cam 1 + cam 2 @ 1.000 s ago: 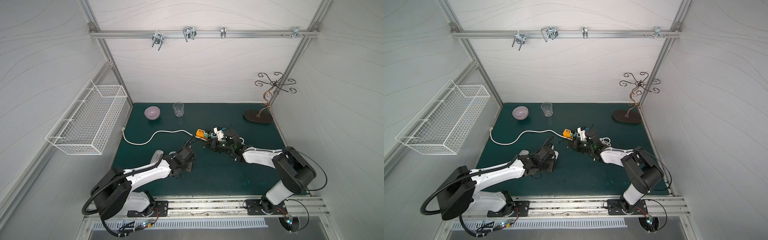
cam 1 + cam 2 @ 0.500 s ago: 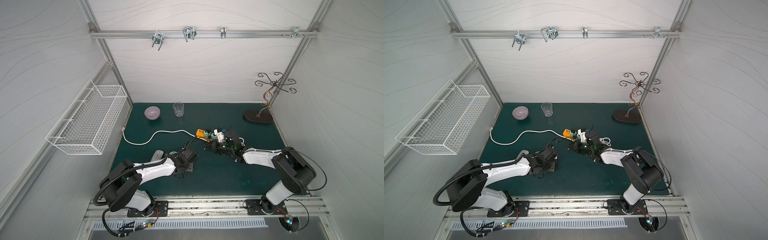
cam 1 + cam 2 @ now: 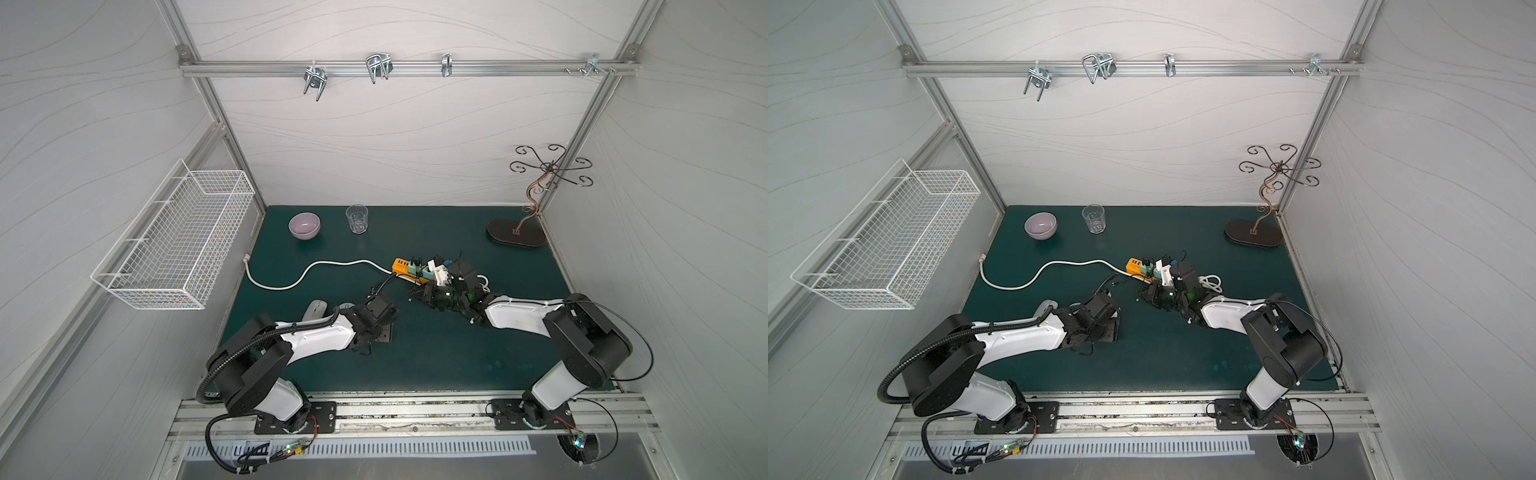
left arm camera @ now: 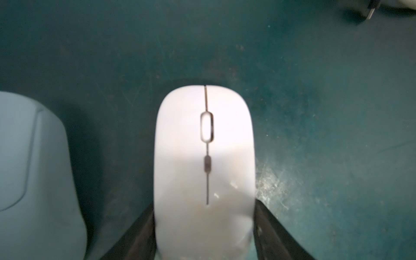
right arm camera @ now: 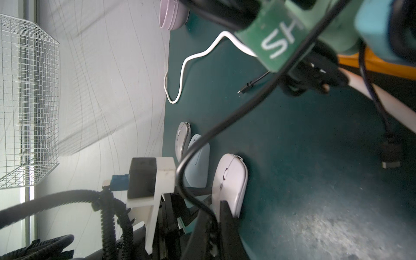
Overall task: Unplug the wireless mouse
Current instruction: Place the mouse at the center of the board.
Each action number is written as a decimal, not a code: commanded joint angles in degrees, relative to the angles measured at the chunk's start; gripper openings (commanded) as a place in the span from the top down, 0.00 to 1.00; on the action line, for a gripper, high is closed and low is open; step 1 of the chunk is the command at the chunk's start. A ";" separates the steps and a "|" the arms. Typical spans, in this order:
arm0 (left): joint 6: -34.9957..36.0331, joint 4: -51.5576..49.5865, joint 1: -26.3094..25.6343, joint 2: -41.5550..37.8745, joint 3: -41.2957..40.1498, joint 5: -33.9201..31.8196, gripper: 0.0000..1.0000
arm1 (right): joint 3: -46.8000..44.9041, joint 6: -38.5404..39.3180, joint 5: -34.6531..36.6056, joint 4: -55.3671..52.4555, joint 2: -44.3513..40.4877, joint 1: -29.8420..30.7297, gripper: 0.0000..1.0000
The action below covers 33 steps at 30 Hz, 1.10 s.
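Carefully, since the white wireless mouse (image 4: 203,139) lies cable-free on the green surface (image 4: 337,112) flanked by the left pincer (image 4: 204,207), grip unclear, that pincer should widen evenly and rise straight, avoiding the pale-blue mouse (image 4: 33,168).

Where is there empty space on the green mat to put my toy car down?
Bare mat lies at the front along the metal rail, and at the back between the glass and the stand base. It is crowded around the power strip and beside the mice.
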State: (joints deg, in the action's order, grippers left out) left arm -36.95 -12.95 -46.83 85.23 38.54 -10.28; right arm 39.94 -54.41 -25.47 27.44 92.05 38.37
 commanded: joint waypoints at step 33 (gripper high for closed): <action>6.70 -7.79 -0.09 -25.40 0.85 -7.60 0.18 | 5.06 7.15 6.34 -16.72 -2.31 0.58 0.74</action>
State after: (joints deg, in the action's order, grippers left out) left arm -30.85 -19.92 -46.98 61.82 38.54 -15.92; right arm 43.16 -49.60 -20.91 14.70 91.24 38.68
